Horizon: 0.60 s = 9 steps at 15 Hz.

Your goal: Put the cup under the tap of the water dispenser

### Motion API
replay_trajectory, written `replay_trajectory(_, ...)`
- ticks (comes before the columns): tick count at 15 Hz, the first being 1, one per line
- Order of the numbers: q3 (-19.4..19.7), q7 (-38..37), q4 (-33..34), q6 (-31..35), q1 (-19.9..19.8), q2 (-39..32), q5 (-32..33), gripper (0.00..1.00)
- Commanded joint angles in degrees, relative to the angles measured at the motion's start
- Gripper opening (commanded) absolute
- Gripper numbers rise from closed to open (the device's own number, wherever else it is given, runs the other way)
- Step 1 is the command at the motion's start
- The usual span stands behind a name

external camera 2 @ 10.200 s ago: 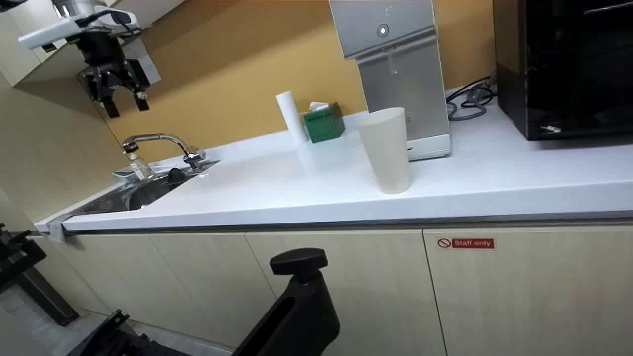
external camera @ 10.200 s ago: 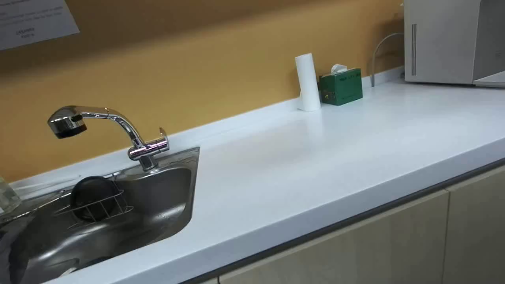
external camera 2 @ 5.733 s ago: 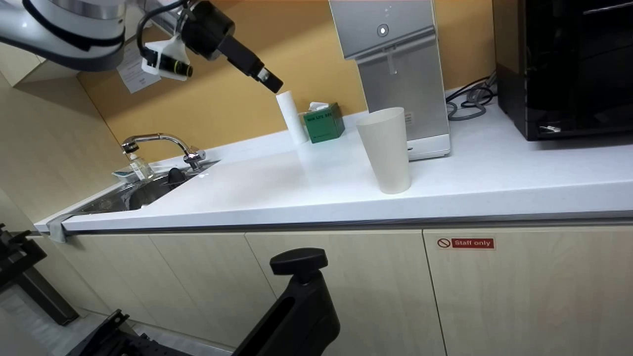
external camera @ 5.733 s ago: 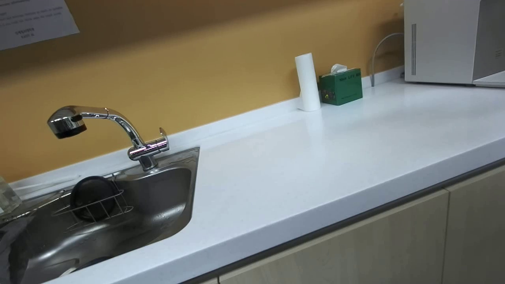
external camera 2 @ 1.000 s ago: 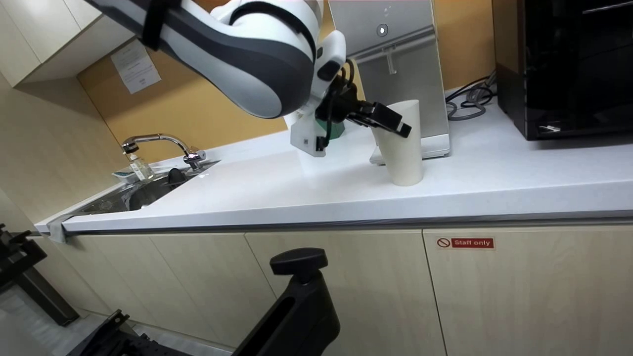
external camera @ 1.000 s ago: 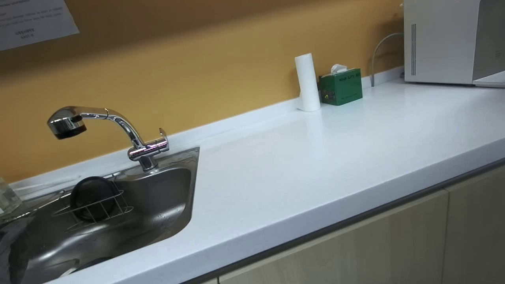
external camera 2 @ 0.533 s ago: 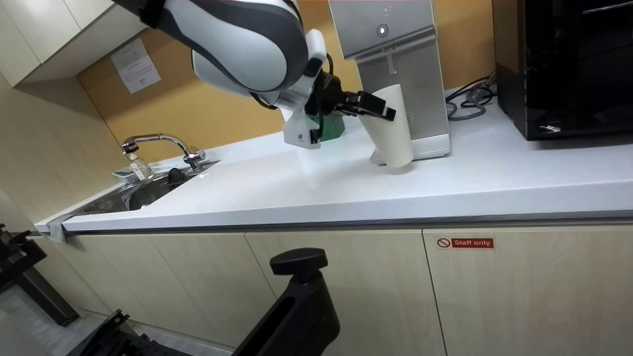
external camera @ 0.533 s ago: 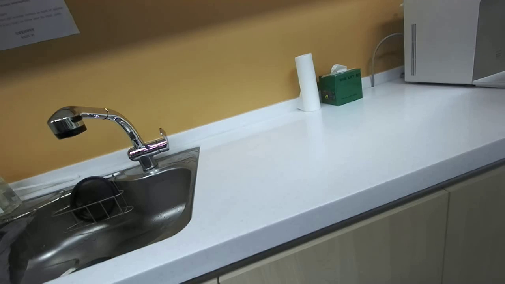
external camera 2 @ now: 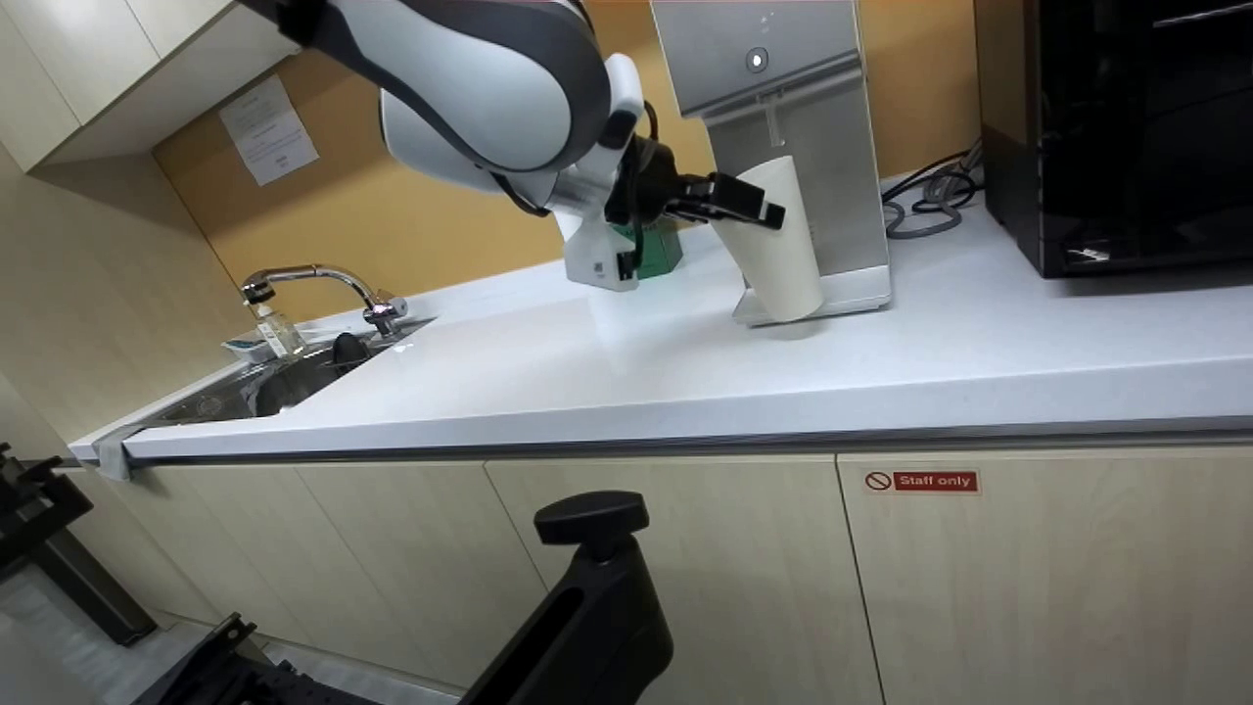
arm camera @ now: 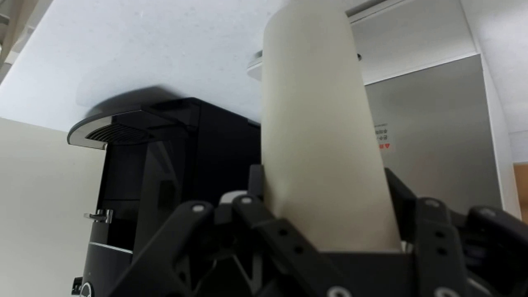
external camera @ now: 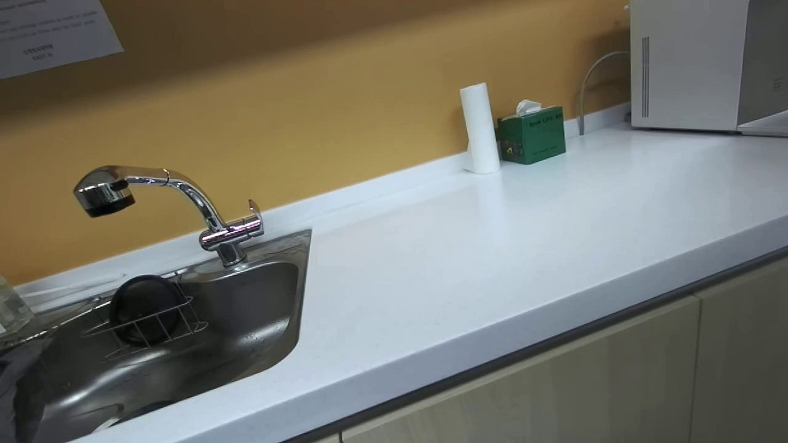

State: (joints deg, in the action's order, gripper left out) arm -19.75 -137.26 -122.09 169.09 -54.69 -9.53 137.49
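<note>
The gripper (arm camera: 326, 187) pinches the cup (arm camera: 315, 119), its inside hidden, in front of the water dispenser (external camera 2: 832, 162); well apart from the water dispenser, a sink (external camera: 261, 304) holds a wire rack (external camera: 159, 312).

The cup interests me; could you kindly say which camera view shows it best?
The wrist view: there the cup looms large near the middle, between the jaws. Otherwise it shows only in an exterior view: smaller, in front of the water dispenser, with the jaws across its upper part.
</note>
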Motion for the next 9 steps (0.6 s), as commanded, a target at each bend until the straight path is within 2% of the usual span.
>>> replay_trajectory(1, -0.9, -3.4, 1.7, 0.5, -0.7, -0.5, 2.3, 0.42)
replay_trajectory(9, -3.2, -2.8, 4.6, 3.0, -0.6, -2.4, 2.3, 0.42)
